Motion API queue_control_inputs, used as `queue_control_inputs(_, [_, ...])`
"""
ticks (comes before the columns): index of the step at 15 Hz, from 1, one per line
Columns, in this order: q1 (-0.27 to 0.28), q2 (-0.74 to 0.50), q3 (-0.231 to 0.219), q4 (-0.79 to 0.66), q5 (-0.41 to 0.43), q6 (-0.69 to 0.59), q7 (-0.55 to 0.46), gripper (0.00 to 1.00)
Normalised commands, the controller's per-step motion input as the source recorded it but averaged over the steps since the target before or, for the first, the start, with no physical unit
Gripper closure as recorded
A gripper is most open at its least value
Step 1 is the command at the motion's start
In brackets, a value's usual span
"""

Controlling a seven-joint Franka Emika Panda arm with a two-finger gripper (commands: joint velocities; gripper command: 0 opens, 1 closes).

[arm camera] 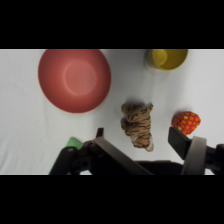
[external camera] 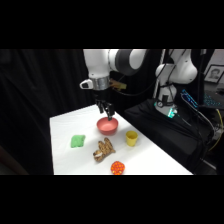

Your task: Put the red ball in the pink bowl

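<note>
On the worktop (external camera: 150,160) nothing is done yet: the bowl (arm camera: 75,79) sits empty at ten o'clock in the wrist view, the ball (arm camera: 186,122) rests at three o'clock (beside a tiger toy (arm camera: 137,125)), and the hand (arm camera: 145,150) hangs open, holding nothing.

table (arm camera: 30,130): smooth matt white | pink bowl (arm camera: 75,79): smooth plastic look, soft sheen inside | yellow cup (arm camera: 166,58): smooth, plastic look | red ball (arm camera: 186,122): orange-red, dotted, textured skin | striped toy (arm camera: 137,125): fuzzy plush cloth | green piece (external camera: 77,141): matt | arm shell (external camera: 100,62): glossy white
</note>
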Motion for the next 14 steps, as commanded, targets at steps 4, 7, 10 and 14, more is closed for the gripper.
queue_control_inputs(4, [0.026, 0.04, 0.05, 0.05, -0.036, 0.03, 0.11, 0.0])
queue_control_inputs(7, [0.074, 0.09, 0.077, 0.13, 0.003, 0.04, 0.16, 0.0])
queue_control_inputs(10, [0.097, 0.14, 0.073, 0.19, -0.007, 0.08, 0.18, 0.0])
queue_control_inputs(14, [0.122, 0.2, 0.053, 0.23, -0.068, 0.12, 0.28, 0.0])
